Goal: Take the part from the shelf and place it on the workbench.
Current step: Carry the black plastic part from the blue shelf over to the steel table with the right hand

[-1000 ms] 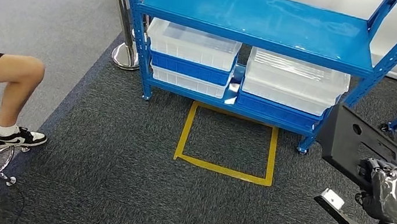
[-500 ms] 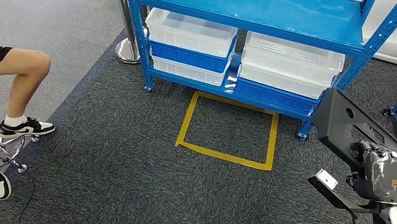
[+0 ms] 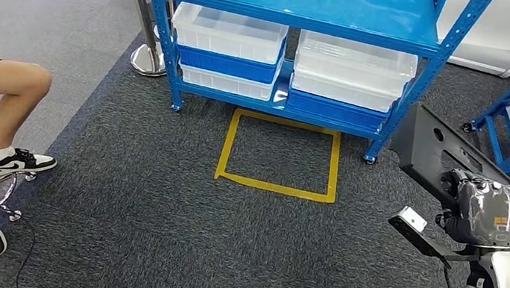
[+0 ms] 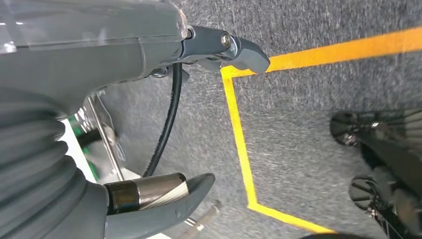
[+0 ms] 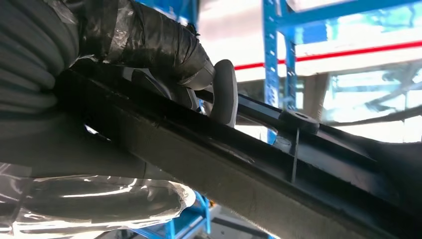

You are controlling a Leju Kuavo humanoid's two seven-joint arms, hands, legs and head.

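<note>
Long black flat part (image 3: pixel 435 150), round holes, seemingly ribbed, in right hand's (image 3: pixel 479 213) clamped fingers (image 5: pixel 224 92).

A workshop or warehouse floor was indicated. A blue perforated-steel shelving rack (image 3: pixel 296 14) stood at the top centre, stacked clear and blue plastic bins (image 3: pixel 227 53) being kept on its lower shelf. A yellow taped floor square (image 3: pixel 279 155) was marked on grey industrial carpet (image 3: pixel 149 234) in front of the rack.
</note>
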